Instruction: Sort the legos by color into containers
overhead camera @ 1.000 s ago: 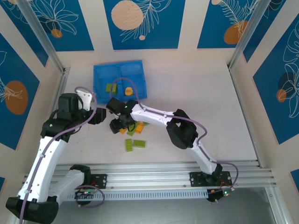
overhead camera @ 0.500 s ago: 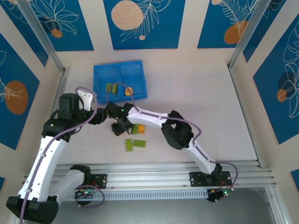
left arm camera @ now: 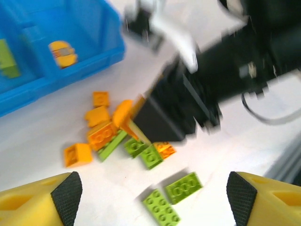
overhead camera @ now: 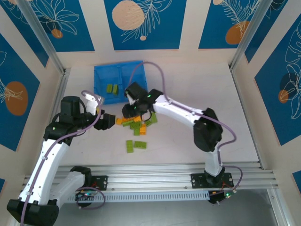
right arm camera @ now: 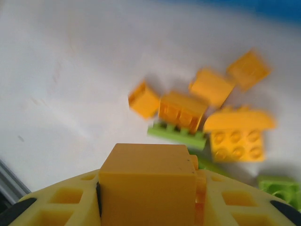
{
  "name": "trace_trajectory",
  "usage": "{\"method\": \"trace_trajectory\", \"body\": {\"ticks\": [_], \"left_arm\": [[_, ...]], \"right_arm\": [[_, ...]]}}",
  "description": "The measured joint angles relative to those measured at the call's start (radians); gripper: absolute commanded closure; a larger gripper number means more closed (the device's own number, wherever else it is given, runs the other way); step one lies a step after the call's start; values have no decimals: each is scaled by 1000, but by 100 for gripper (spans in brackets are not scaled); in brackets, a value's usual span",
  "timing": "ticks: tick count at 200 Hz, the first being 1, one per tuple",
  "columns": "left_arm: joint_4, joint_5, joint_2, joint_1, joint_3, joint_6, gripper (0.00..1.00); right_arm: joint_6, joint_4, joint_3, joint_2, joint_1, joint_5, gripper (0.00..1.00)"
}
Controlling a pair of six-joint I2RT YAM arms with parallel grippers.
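Right gripper point(right arm camera: 148, 202) newly clenches 1 orange-yellow rectangular plastic brick point(right arm camera: 146, 175) between its fingers, now raised off the loose pile of lime green and orange-yellow bricks point(right arm camera: 202, 117) just beyond the fingertips. Left gripper point(left arm camera: 154, 195) spreads wider than a second ago, empty, pile ahead of its fingers. Farther out, shallow blue plastic tray point(left arm camera: 56, 80): right compartment point(left arm camera: 87, 26) already holds 1 orange-yellow piece point(left arm camera: 62, 52), so the pick looks done, drop next.

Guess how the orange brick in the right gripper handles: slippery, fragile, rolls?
The orange brick looks like hard moulded plastic, so probably stiff and light. Flat, boxy faces: unlikely to roll. Smooth sides could slip in a loose pinch.
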Motion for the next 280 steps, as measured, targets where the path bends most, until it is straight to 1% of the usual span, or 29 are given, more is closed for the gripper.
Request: {"method": "trace_trajectory", "body": {"ticks": [23,42,63,87,101,107,120,141,151,164,176,190,203,218,227,247,263,280], "left_arm": [[52,61,0,-13,-19,-19,15],[72,55,3,-29,-36,-55,15],[75,5,11,-35,-46,-103,14],[71,-56,11,-36,-47,-157,12],[63,-94,11,-36,-47,-190,11],[58,-111,11,-36,-47,-203,9],[48,-151,11,-36,-48,-237,5],[43,-206,12,-36,-64,-288,1],[44,-227,14,-36,-78,-316,0],[45,-241,22,-36,-95,-343,0],[46,-248,38,-36,-107,-370,0],[48,-248,62,-36,-113,-391,0],[50,-248,84,-36,-114,-406,1],[52,-241,101,-37,-114,-410,3],[53,-233,111,-43,-114,-410,3],[53,-220,140,-89,-103,-408,3],[52,-226,182,-154,-83,-405,3],[61,-240,240,-219,-69,-417,0]], "right_arm": [[6,40,66,-4,-71,13,61],[-10,48,178,73,-109,60,61],[-45,42,377,234,-134,130,61],[-76,-19,678,472,-154,190,61],[-83,-59,831,597,-164,208,60],[-84,-72,877,639,-169,212,58],[-84,-97,917,694,-177,211,52],[-78,-128,918,723,-186,193,41],[-75,-134,919,724,-189,186,38],[-71,-134,922,719,-191,177,37],[-69,-137,922,705,-190,164,37],[-64,-148,922,680,-189,149,41],[-55,-167,922,642,-189,131,42],[-45,-189,901,568,-189,107,42],[-42,-193,855,496,-189,90,41],[-38,-177,650,269,-191,32,38],[-40,-129,409,43,-199,-23,35],[-37,-100,174,-180,-211,-52,33]]}}
